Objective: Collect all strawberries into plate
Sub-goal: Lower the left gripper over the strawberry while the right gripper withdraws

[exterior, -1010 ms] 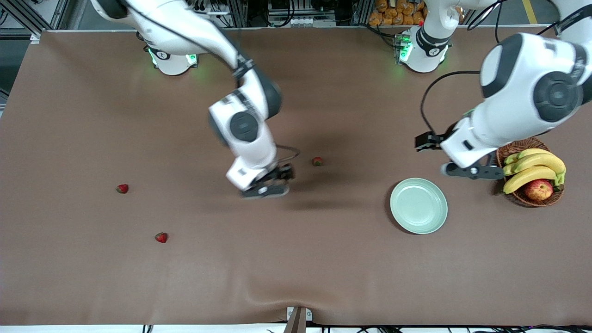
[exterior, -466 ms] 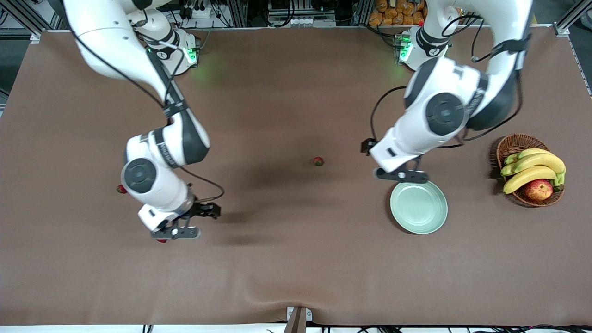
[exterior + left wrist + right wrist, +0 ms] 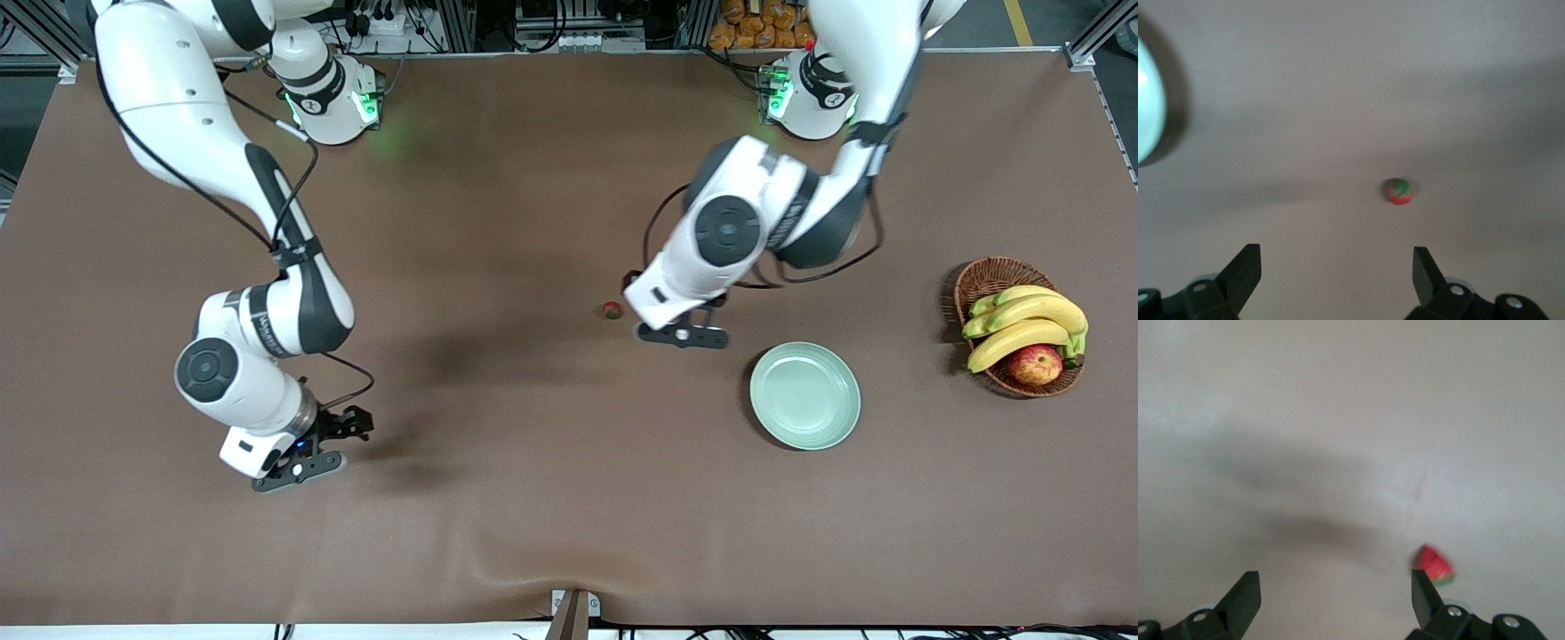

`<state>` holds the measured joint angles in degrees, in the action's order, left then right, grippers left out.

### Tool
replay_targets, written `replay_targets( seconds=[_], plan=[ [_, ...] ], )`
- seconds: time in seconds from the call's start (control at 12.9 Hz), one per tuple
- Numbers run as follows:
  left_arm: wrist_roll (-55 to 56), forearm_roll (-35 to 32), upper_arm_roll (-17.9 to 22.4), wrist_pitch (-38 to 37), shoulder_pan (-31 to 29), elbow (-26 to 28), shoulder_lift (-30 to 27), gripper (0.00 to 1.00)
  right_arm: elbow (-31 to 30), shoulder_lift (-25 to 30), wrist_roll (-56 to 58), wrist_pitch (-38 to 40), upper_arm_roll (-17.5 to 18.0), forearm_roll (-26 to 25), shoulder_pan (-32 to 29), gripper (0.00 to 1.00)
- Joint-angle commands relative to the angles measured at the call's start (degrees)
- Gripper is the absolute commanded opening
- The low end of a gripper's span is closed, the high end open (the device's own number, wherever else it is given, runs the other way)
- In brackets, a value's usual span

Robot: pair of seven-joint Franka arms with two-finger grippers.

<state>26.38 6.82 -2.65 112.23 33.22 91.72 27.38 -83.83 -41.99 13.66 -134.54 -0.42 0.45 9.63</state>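
Two robot arms work over a brown table, both with fingers spread wide and empty. The left gripper (image 3: 683, 336) hangs beside one strawberry (image 3: 612, 309), between it and the empty mint-green plate (image 3: 805, 395); the right gripper (image 3: 298, 471) hovers toward its own end, another strawberry (image 3: 1435, 565) showing by one fingertip. The berries look light, soft and easily bruised — best pinched gently across the red middle.
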Motion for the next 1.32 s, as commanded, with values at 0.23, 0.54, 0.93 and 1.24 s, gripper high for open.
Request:
replay_targets(
  seconds=[0.23, 0.54, 0.93, 1.24],
  plan=[
    [3.06, 0.38, 0.63, 5.54, 4.83, -0.49, 6.98, 1.0, 0.68, -6.17, 17.97, -11.62, 1.3, -0.72, -6.11, 1.0],
    [6.48, -0.41, 0.72, 9.4, 7.11, 0.04, 10.58, 1.0, 0.42, -7.14, 17.98, -11.02, 1.3, 0.25, -7.08, 1.0],
    [6.93, -2.07, 0.72, 14.32, 7.38, 0.56, 12.87, 0.87, -0.02, -7.06, 17.81, -7.95, 1.47, 0.34, -7.17, 1.0],
    [7.11, -2.08, 0.72, 16.09, 8.08, 2.85, 13.23, 0.82, -0.02, -7.06, 17.72, -6.18, 1.56, 0.34, -7.08, 1.0]
  ],
)
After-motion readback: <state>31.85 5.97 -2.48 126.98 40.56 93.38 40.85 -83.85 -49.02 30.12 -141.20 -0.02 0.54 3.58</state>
